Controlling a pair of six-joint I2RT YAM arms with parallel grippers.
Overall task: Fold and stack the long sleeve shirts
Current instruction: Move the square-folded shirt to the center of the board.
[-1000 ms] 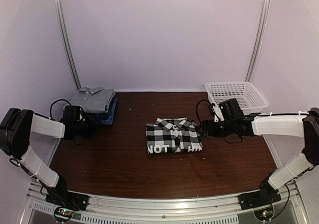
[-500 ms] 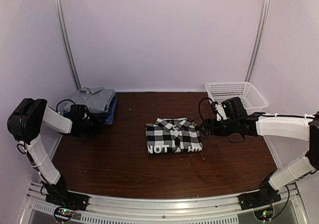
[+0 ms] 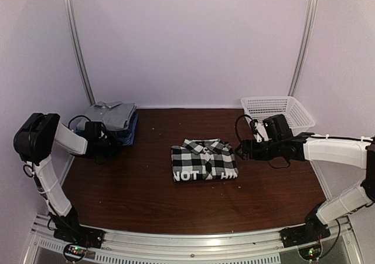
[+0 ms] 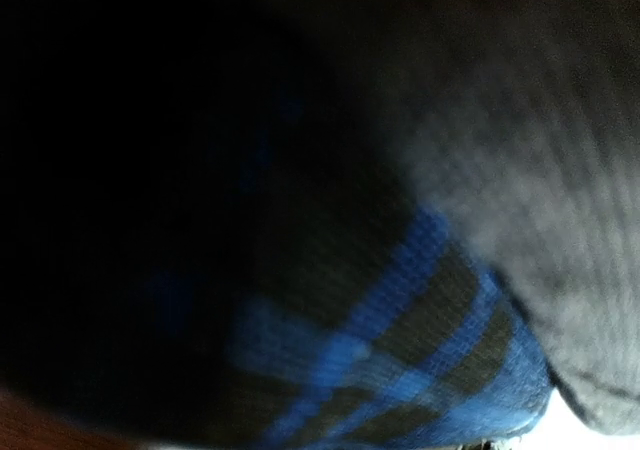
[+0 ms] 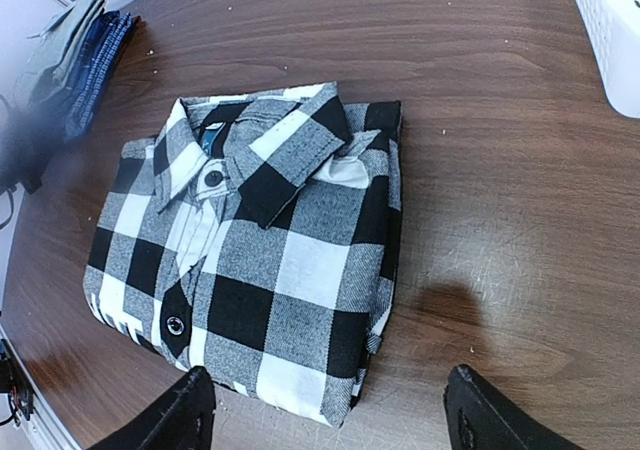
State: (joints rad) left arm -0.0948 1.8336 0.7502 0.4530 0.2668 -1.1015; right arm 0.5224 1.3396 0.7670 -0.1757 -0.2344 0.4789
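Observation:
A folded black-and-white plaid shirt (image 3: 204, 160) lies mid-table, collar toward the back; it fills the right wrist view (image 5: 260, 260). My right gripper (image 3: 239, 151) is open and empty at the shirt's right edge, its jaws (image 5: 330, 398) spread wide just above it. At the back left is a stack with a light grey shirt (image 3: 110, 115) on top of dark blue shirts (image 3: 128, 136). My left gripper (image 3: 110, 144) is pressed against the front of that stack. The left wrist view shows only blurred blue checked cloth (image 4: 430, 310) and grey cloth (image 4: 540, 170), with the fingers hidden.
A white mesh basket (image 3: 278, 112) stands at the back right, just behind my right arm; its corner shows in the right wrist view (image 5: 610, 30). The stack also shows far off in the right wrist view (image 5: 75, 55). Purple walls close in the brown table (image 3: 146, 199).
My left arm has pushed forward and its gripper has gone in against the stack. My right gripper has shifted slightly right, still open beside the plaid shirt.

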